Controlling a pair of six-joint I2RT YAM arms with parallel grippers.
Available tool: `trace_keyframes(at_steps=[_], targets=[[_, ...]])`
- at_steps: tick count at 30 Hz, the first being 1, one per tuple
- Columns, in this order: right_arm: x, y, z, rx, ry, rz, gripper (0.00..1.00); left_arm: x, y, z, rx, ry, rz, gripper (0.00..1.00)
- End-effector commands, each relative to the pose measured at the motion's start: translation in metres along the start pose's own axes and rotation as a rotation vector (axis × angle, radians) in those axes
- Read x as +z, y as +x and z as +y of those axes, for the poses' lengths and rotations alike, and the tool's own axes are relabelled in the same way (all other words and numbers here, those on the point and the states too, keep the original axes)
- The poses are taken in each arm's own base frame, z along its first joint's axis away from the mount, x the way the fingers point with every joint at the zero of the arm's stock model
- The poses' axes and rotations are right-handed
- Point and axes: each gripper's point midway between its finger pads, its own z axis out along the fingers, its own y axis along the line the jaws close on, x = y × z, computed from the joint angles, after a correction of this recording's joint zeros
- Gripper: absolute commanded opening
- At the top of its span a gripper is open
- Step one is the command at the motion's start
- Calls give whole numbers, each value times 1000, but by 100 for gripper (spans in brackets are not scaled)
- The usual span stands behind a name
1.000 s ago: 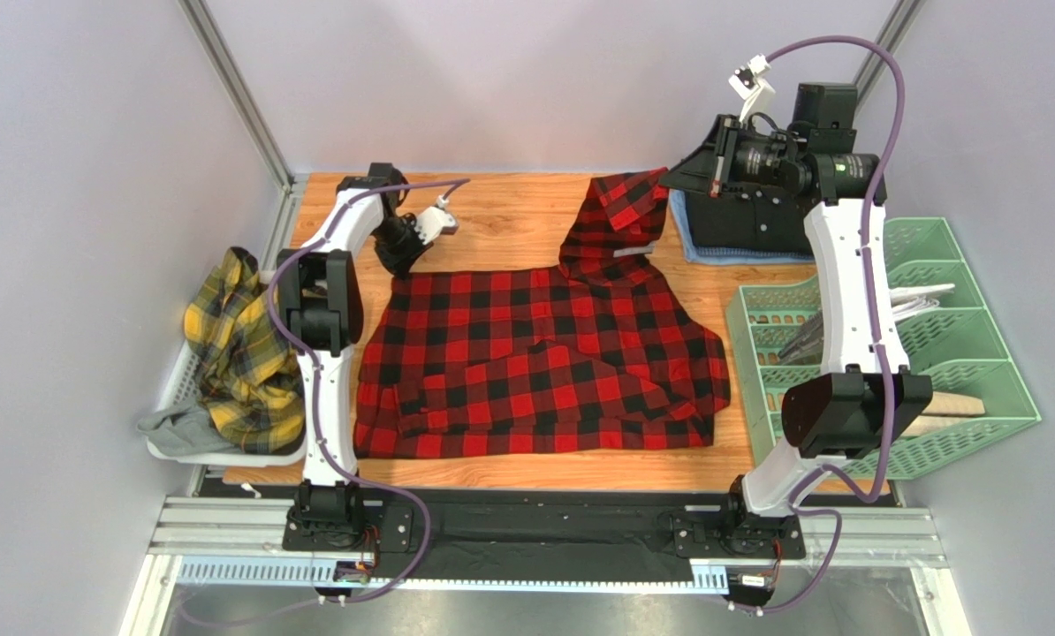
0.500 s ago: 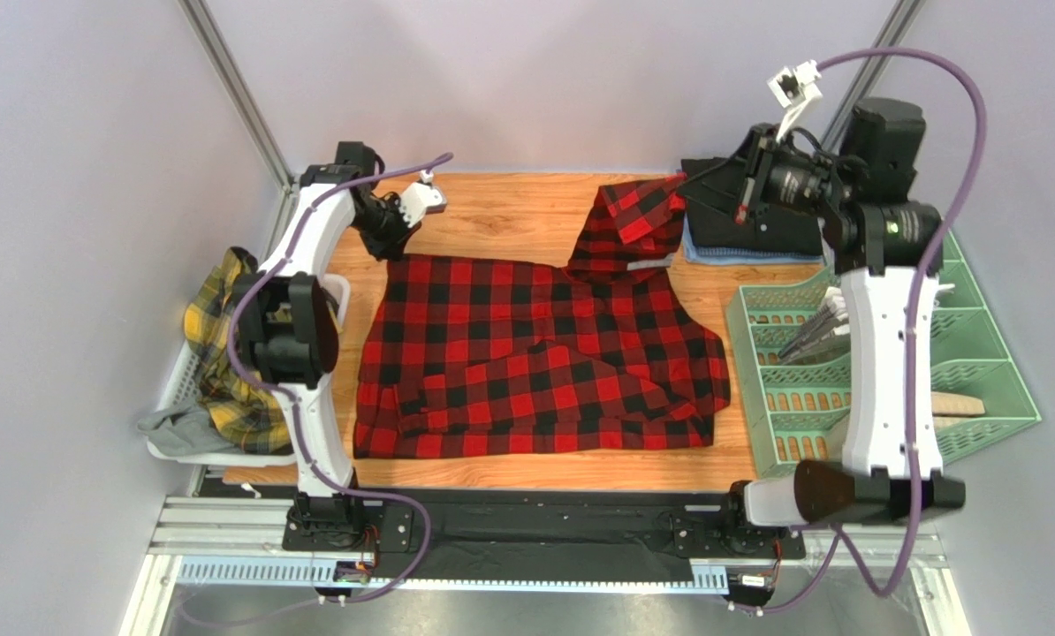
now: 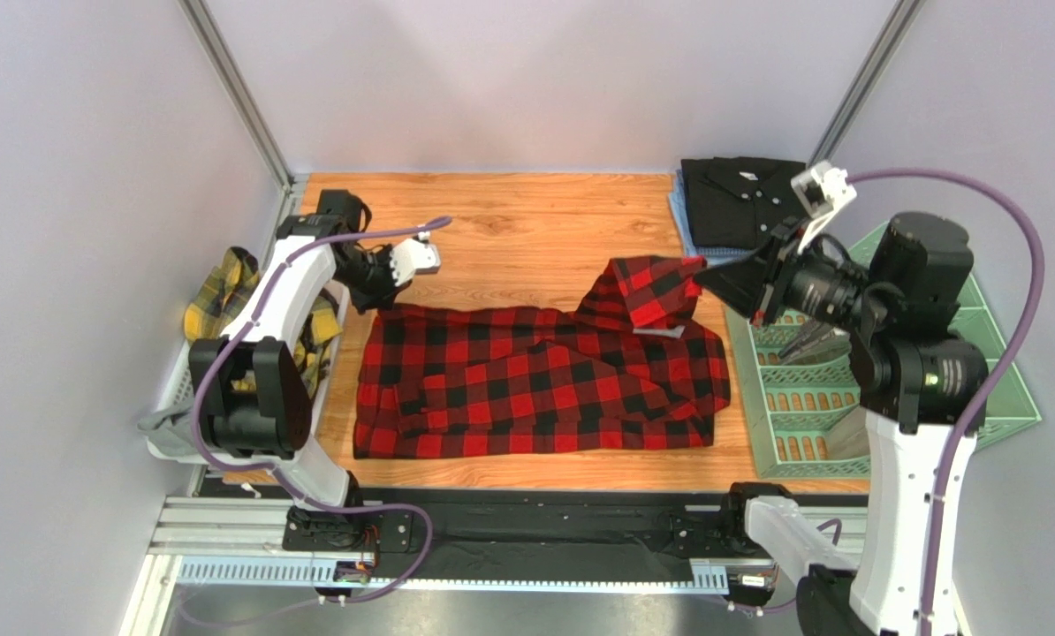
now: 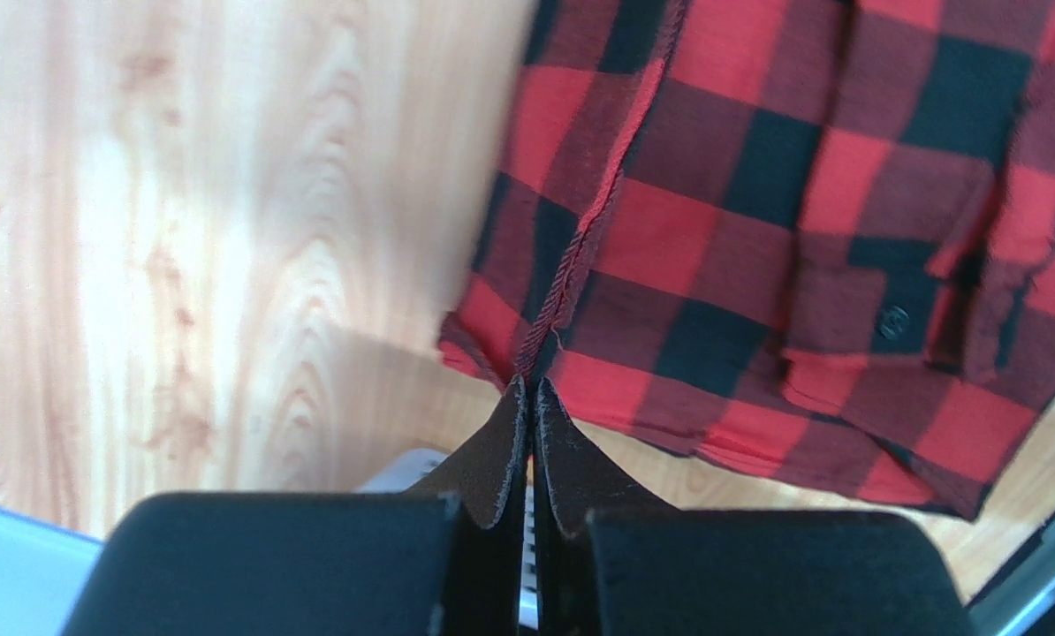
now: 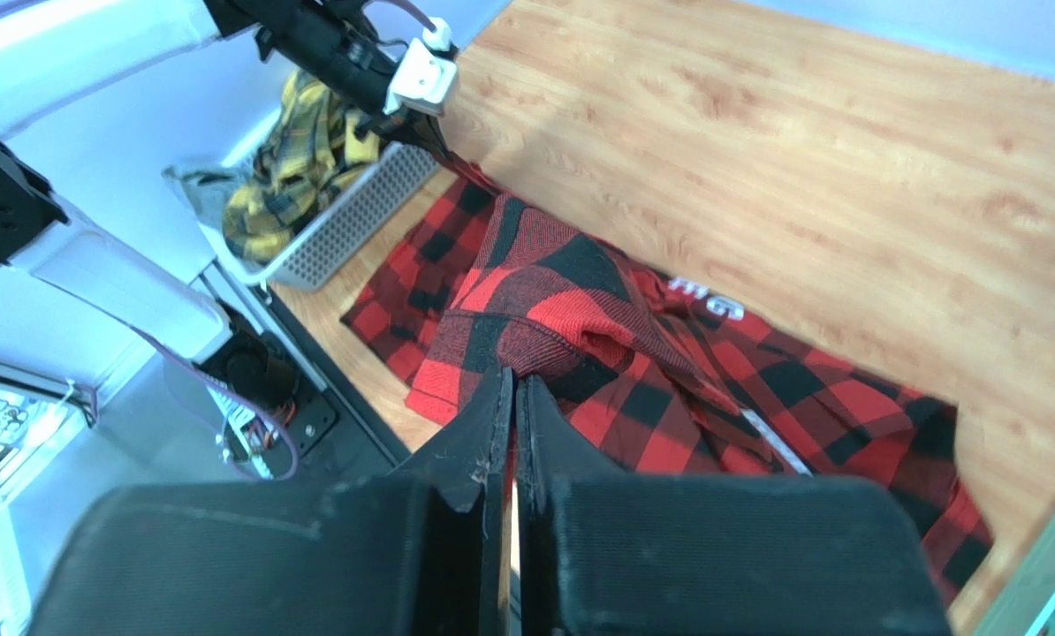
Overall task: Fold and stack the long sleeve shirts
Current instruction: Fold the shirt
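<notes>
The red-and-black check shirt lies across the table's middle, with its far edge drawn toward the near side. My left gripper is shut on its far-left hem, held a little way above the wood. My right gripper is shut on the shirt's raised far-right part, which hangs folded over the body. White letters show on the cloth. The plain black shirt lies folded at the back right. The yellow-and-dark plaid shirt is bunched in the basket on the left and also shows in the right wrist view.
A white basket sits at the table's left edge. A green compartment tray with tools stands at the right, close under my right arm. Bare wood lies behind the red shirt. Grey walls close in the back and sides.
Both grippers have pulled the red shirt's far edge toward the near side. The right arm has swung toward the near side, uncovering the black shirt. The shirt's spread is now shorter front to back.
</notes>
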Motion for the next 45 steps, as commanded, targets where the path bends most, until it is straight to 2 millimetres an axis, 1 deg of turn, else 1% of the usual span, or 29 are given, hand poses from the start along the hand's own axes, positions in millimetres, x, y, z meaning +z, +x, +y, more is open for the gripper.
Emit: trace_keyframes(at_steps=[1,5,9,10,11,14,16,18,21,23,24,25,26,27,28,30,31,33,34,35,36,38,39,40,41,42,43,44,45], targets=[[-11,33,1,28,45,43,0,-4,2,-19,126,6,-35,0],[-18,63,6,59,48,70,0,6,14,-41,150,48,-33,0],[-23,79,8,60,57,84,0,19,26,-59,127,96,-20,0],[-23,82,8,60,57,88,0,26,33,-66,112,123,-5,2],[-22,84,7,62,55,92,0,28,38,-68,110,131,14,9],[-19,89,1,68,60,109,0,36,50,-74,54,160,65,25],[-15,94,-3,88,55,126,0,35,52,-75,36,162,75,47],[-12,98,-7,76,46,140,0,31,45,-77,22,159,50,61],[-4,105,-14,79,19,165,0,13,17,-72,-6,100,-56,64],[4,104,-22,80,14,178,0,-8,-11,-64,-17,40,-157,65],[6,104,-25,81,10,181,0,-16,-23,-60,-19,7,-201,69],[11,101,-29,76,3,176,0,-33,-38,-57,-63,-43,-257,71],[17,103,-35,92,-3,193,0,-43,-52,-58,-71,-59,-322,75],[21,104,-39,96,-9,196,0,-53,-64,-55,-64,-89,-371,79],[26,102,-43,88,-16,191,0,-69,-76,-59,-74,-118,-419,99],[38,109,-52,111,-30,218,0,-87,-96,-63,-53,-150,-493,99],[44,108,-56,104,-35,214,0,-102,-104,-69,-33,-182,-537,99],[57,114,-56,136,-73,248,0,-119,-120,-78,-35,-185,-625,99],[61,112,-57,132,-84,244,0,-130,-126,-85,-40,-185,-658,99],[65,113,-56,137,-95,250,0,-135,-131,-92,-143,-141,-691,99],[70,115,-53,155,-113,258,0,-137,-133,-96,-177,-122,-697,99],[81,115,-49,171,-148,260,0,-146,-144,-104,-142,-72,-725,99],[84,118,-48,205,-155,267,0,-147,-153,-114,-110,-48,-715,99],[90,116,-48,208,-167,261,0,-141,-149,-108,-104,-115,-648,99],[94,118,-45,221,-182,268,0,-138,-151,-113,-65,-140,-627,99],[98,118,-42,259,-185,274,0,-125,-166,-125,-8,-143,-652,99],[105,118,-44,271,-193,277,0,-134,-167,-121,5,-263,-662,99],[109,120,-39,286,-208,290,0,-136,-189,-135,68,-274,-729,99],[112,121,-37,298,-220,301,0,-128,-189,-145,101,-272,-725,99]])
